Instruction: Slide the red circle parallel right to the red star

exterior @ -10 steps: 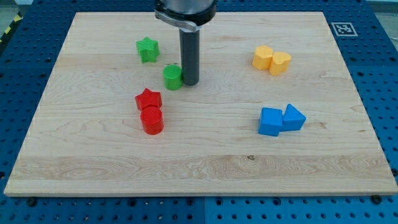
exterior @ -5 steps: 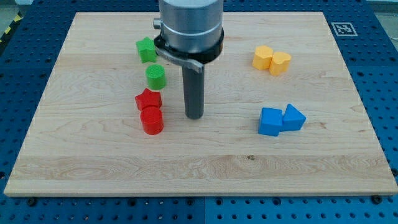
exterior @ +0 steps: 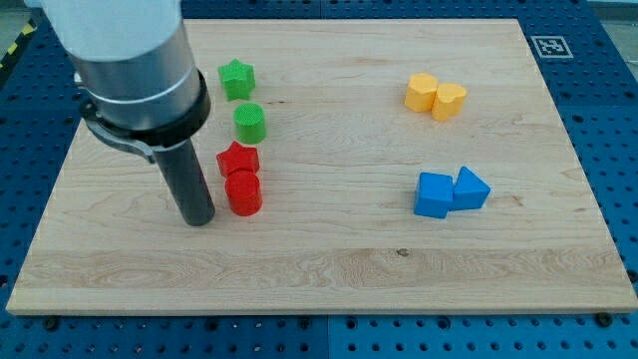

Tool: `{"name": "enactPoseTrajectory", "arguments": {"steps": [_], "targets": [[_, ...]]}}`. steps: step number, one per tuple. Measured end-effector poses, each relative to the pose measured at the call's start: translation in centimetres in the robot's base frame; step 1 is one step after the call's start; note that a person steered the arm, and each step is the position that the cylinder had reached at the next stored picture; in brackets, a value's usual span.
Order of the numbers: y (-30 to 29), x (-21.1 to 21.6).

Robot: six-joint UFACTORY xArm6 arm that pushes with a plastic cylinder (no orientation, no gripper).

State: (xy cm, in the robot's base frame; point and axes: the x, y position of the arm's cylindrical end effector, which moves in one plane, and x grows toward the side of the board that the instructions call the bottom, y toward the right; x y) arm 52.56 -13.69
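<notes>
My tip (exterior: 198, 218) has crossed from the red circle's (exterior: 243, 192) three o'clock side to its nine o'clock side, just beside it; there is no claw to grasp anything. The circle has not moved, touching the red star (exterior: 237, 159) at its six o'clock. The green circle (exterior: 249, 123) is unchanged.

I'm seeing the red circle (exterior: 243, 192) sitting flat on the wooden board, a short ribbed cylinder standing upright on its round face, left of the board's centre. It's lying directly toward the view's bottom from the red star (exterior: 237, 159), and the two are touching, edge pressed to edge. The red star is resting flat too, points outward, a touch further to the view's left than the circle.
</notes>
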Motion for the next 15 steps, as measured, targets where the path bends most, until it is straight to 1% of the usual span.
{"name": "enactPoseTrajectory", "arguments": {"steps": [1, 4, 5, 6, 7, 9, 12, 13, 15], "targets": [[0.0, 0.1], [6.2, 0.1], [7.2, 0.1], [6.5, 0.1], [5.0, -1.1], [4.7, -1.7], [11.1, -1.7], [12.0, -1.7], [10.6, -3.3]]}}
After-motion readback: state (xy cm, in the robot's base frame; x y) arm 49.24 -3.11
